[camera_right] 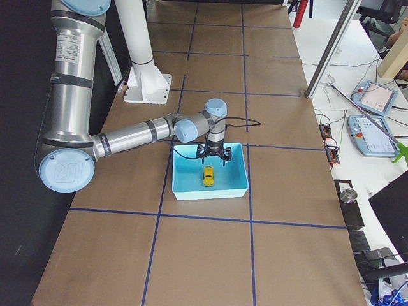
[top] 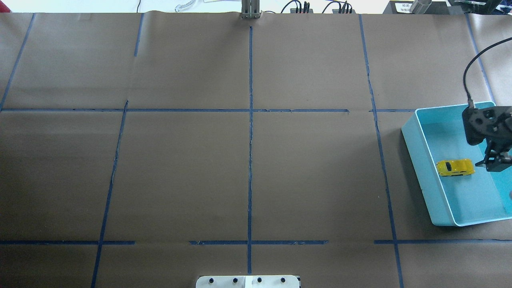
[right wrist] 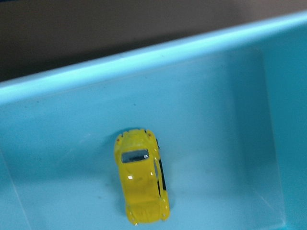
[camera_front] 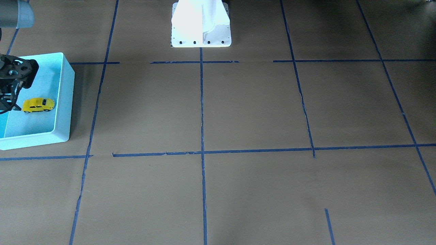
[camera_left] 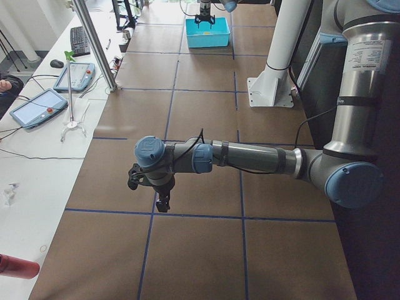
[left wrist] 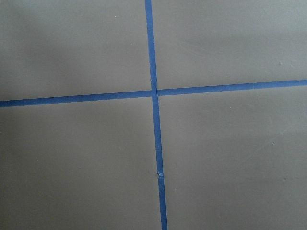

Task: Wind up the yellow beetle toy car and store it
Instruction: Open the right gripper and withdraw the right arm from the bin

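The yellow beetle toy car (top: 455, 167) lies on its wheels on the floor of the light blue bin (top: 423, 160) at the table's right end. It also shows in the front view (camera_front: 38, 104), the right side view (camera_right: 208, 176) and the right wrist view (right wrist: 140, 182), with nothing holding it. My right gripper (top: 494, 163) hangs inside the bin just beside the car, with its fingers spread and empty (camera_right: 213, 157). My left gripper (camera_left: 161, 203) shows only in the left side view, high over bare brown paper far from the bin. I cannot tell whether it is open.
Brown paper with a grid of blue tape lines (top: 250, 160) covers the table. The white robot base (camera_front: 201, 23) stands at the middle of the near edge. A metal post (camera_left: 94, 44) and control tablets (camera_left: 37, 106) stand on the side bench.
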`<action>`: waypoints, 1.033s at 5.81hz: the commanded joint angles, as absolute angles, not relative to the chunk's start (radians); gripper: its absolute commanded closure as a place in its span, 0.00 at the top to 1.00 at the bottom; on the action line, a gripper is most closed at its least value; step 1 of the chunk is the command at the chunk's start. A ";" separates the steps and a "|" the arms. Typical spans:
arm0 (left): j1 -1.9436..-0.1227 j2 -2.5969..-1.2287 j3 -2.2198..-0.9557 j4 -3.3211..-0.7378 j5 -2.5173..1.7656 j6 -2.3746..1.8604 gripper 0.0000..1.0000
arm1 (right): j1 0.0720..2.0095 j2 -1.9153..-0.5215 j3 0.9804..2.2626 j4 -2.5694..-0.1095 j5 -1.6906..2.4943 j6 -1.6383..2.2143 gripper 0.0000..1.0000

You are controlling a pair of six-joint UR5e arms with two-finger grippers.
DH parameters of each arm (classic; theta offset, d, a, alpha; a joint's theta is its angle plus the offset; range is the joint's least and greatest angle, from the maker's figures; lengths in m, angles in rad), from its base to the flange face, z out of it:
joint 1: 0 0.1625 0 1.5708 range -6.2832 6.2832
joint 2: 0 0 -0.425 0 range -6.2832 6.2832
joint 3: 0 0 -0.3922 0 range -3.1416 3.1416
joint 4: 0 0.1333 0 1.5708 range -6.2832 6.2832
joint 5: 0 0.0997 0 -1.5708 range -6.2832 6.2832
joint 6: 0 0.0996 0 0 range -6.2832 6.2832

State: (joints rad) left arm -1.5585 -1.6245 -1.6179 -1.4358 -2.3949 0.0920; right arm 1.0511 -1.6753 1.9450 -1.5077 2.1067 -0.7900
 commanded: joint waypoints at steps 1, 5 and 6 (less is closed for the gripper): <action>-1.559 -1.624 -1.615 -1.436 -2.395 0.092 1.00 | 1.327 -1.599 1.901 -1.806 2.263 -0.758 1.00; -1.557 -1.624 -1.609 -1.436 -2.396 0.094 1.00 | 1.535 -1.615 1.725 -1.806 2.339 -0.258 1.00; -1.557 -1.624 -1.609 -1.437 -2.395 0.094 1.00 | 1.564 -1.621 1.718 -1.805 2.339 -0.212 1.00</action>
State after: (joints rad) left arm -1.5575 -1.6245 -1.6099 -1.4362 -2.3956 0.0935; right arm 1.5410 -1.6170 1.7317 -1.8077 2.3393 -0.2625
